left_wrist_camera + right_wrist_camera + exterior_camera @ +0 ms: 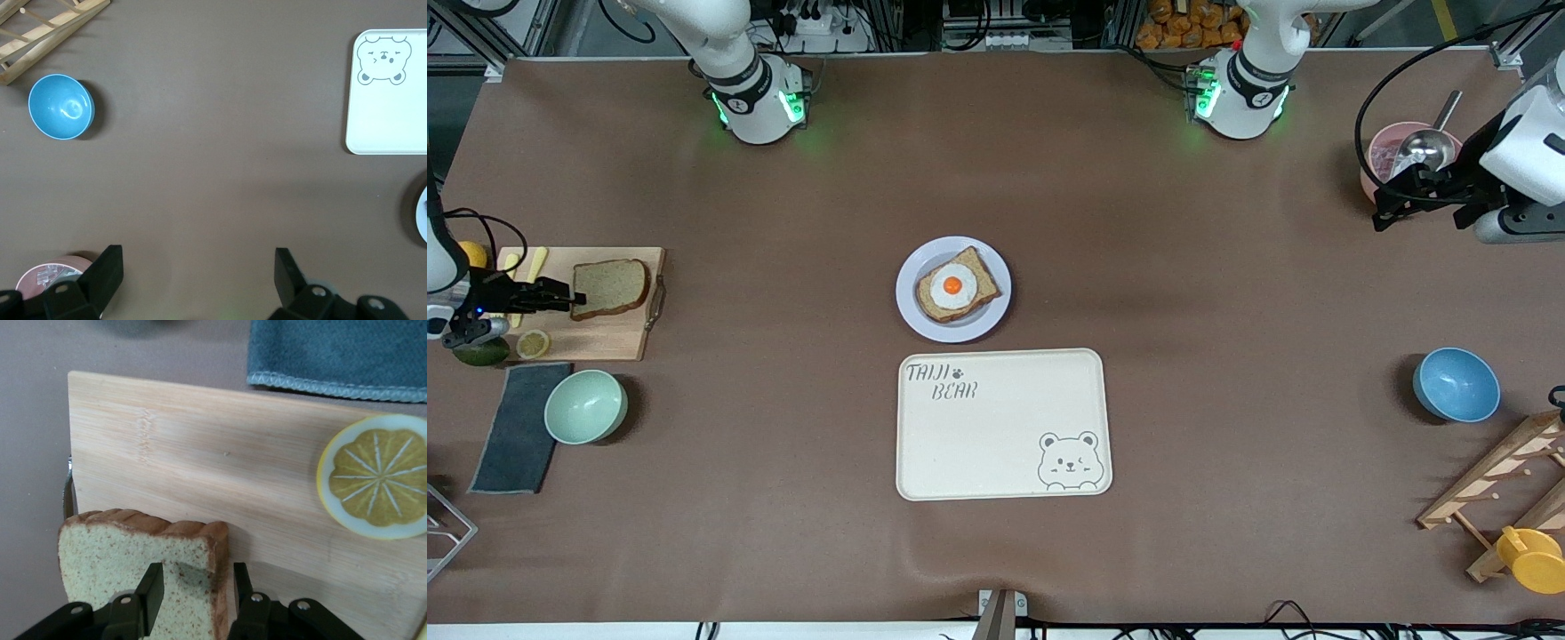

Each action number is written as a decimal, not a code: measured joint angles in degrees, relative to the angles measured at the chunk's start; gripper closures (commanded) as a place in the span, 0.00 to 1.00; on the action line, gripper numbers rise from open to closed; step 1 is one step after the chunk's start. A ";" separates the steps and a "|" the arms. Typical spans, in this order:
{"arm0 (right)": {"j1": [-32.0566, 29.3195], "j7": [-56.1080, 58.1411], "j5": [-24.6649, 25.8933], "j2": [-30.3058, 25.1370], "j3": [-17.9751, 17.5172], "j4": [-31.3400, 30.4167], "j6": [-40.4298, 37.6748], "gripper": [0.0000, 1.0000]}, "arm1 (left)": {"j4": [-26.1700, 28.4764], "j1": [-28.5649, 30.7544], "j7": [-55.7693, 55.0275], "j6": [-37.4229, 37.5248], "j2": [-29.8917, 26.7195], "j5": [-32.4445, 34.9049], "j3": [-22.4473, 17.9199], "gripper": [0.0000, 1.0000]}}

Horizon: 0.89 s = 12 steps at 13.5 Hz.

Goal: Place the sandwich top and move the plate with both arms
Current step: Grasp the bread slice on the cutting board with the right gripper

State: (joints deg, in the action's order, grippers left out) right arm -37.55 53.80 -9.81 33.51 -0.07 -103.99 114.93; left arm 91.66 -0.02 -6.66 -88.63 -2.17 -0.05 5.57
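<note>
The sandwich top (611, 287), a plain light-brown slice, lies on the wooden cutting board (605, 338) at the right arm's end of the table. My right gripper (571, 295) is open at the slice's edge. In the right wrist view its jaws (197, 577) straddle the crust side of the slice (133, 553), one finger over the crumb and one beside the crust. The lavender-white plate (911, 307) sits mid-table and bears a darker slice with a fried egg (953, 286). My left gripper (1383, 209) is open and empty over the table next to a pink bowl (1392, 151).
The cream bear tray (1003, 423) lies just nearer the front camera than the plate. A lemon slice (533, 343), a green bowl (585, 406) and a dark cloth (516, 427) lie near the board. A blue bowl (1456, 384) and a wooden rack (1494, 480) stand at the left arm's end.
</note>
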 measured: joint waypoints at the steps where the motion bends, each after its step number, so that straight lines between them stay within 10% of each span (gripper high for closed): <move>1: -0.01 0.02 0.00 0.00 0.00 -0.05 -0.04 0.65 | 0.00 -0.03 0.00 0.00 0.00 0.00 0.00 0.00; 7: -0.85 1.03 0.00 0.00 0.00 -0.21 -0.16 1.00 | 0.35 -0.14 0.00 0.04 0.16 0.00 0.45 0.00; 12: -1.40 1.89 -0.03 0.00 -0.01 -0.26 -0.14 1.00 | 0.35 0.00 0.00 0.04 0.20 0.00 0.41 0.00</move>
State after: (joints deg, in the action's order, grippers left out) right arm -38.95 55.69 -9.84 33.50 -0.08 -104.25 114.79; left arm 92.01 -0.02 -6.66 -88.58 -1.97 -0.05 5.98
